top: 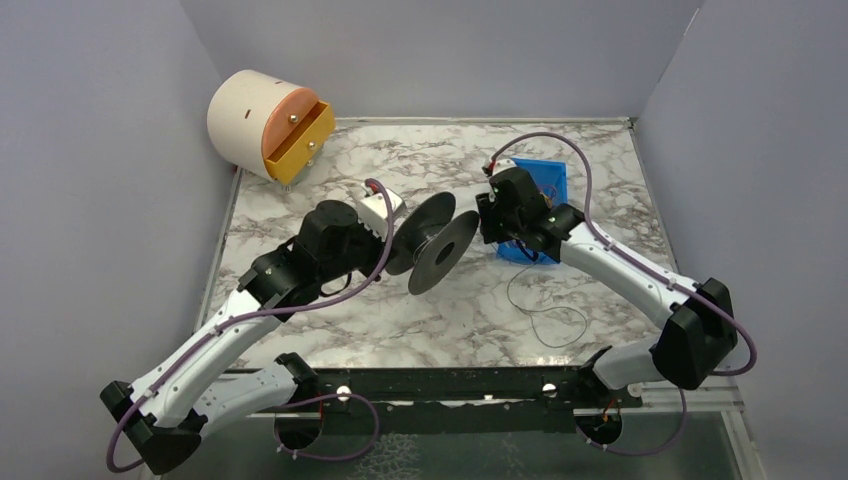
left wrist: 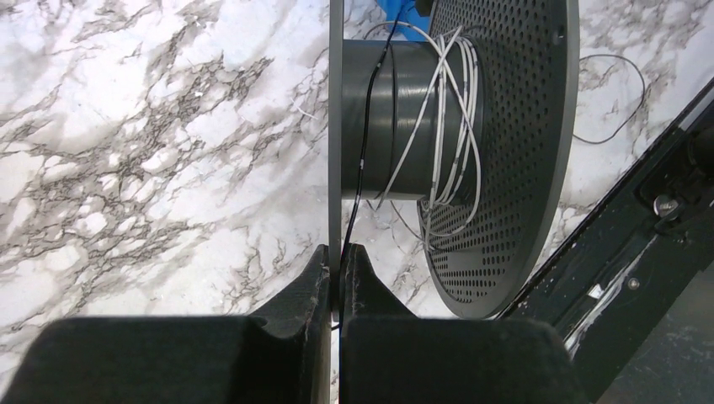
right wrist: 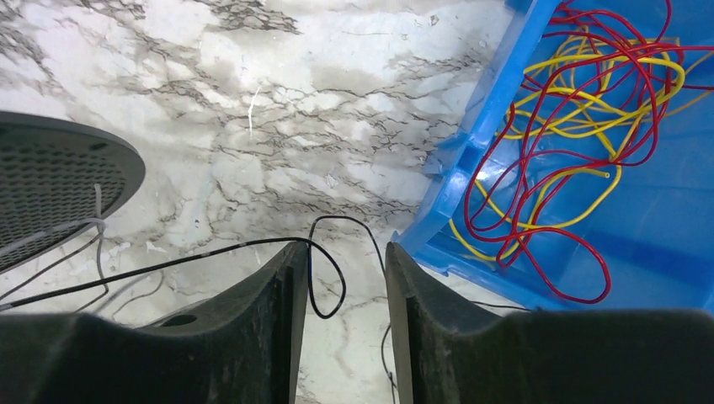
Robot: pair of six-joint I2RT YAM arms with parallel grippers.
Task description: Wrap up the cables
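A dark grey spool with perforated flanges is held on edge above the table's middle. My left gripper is shut on the rim of its thin near flange; it also shows in the top view. White cable is wound loosely on the core. A black cable runs over the core and down between the left fingers. My right gripper is open just right of the spool. The black cable lies over its left finger and loops between the fingers, ungripped.
A blue bin with red and yellow cables sits right behind the right gripper. Thin loose cable lies on the marble at front right. A round cream and orange drawer unit stands at back left. A black rail runs along the near edge.
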